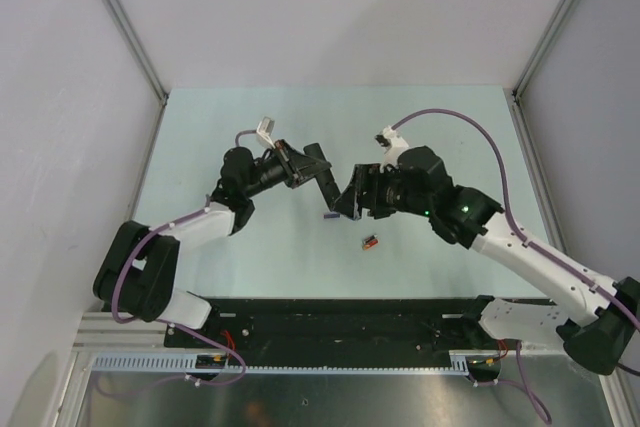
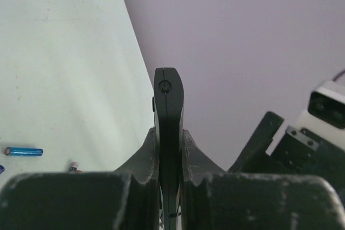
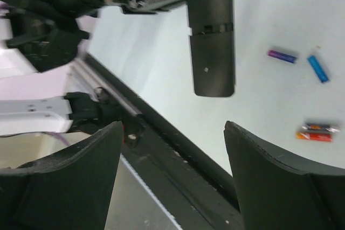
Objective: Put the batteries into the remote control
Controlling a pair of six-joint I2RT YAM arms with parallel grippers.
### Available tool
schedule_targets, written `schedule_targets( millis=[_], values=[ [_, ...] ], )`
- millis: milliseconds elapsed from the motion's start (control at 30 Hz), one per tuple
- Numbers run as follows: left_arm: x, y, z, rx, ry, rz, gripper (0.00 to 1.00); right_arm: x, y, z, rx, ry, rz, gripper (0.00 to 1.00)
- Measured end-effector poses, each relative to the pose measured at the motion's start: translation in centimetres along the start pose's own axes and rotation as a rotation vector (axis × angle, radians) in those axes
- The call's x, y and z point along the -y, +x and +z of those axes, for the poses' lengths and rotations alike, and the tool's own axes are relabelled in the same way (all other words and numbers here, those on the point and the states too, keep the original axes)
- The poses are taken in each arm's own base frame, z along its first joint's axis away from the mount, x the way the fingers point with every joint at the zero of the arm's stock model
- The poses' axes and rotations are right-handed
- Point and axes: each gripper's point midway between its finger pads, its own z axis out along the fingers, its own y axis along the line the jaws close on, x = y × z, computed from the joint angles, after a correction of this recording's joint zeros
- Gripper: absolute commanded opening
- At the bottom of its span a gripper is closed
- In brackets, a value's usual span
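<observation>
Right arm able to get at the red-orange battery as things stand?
Likely yes. The right end effector is open and empty; the red-orange battery lies uncovered on the table. The remote control, clamped in the left end effector, is held aside, not over it.

Overhead; two close, perhaps oblique wrist-cams

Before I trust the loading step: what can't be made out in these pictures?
Battery compartment: the left wrist view shows the remote control edge-on in the left gripper, and the right wrist view shows one face only. Open or covered: cannot tell.
Polarity marks: the batteries are too small and blurred in every view.
Left wrist view: a small object is partly hidden by the gripper body.
</observation>
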Motion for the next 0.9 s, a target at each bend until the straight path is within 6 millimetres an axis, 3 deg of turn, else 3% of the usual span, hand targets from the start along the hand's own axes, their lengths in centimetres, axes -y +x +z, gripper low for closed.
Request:
schedule_targets(
  millis=[233,400,900],
  values=[
    [-0.4,-0.5,-0.2,0.025,-0.072,0.037,0.00,3.1,2.5,2.1,-0.104,0.255,-0.116,0.81],
    [0.1,-0.5,-0.4,0.034,-0.087,0.065,0.00,5.0,3.5,2.4,-0.144,0.338,-0.144,0.81],
    [-1.0,0.5,-0.4,0.006,-0.135,0.062,0.00,4.0,2.5,3.8,-0.140,0.315,-0.176,0.81]
  ],
)
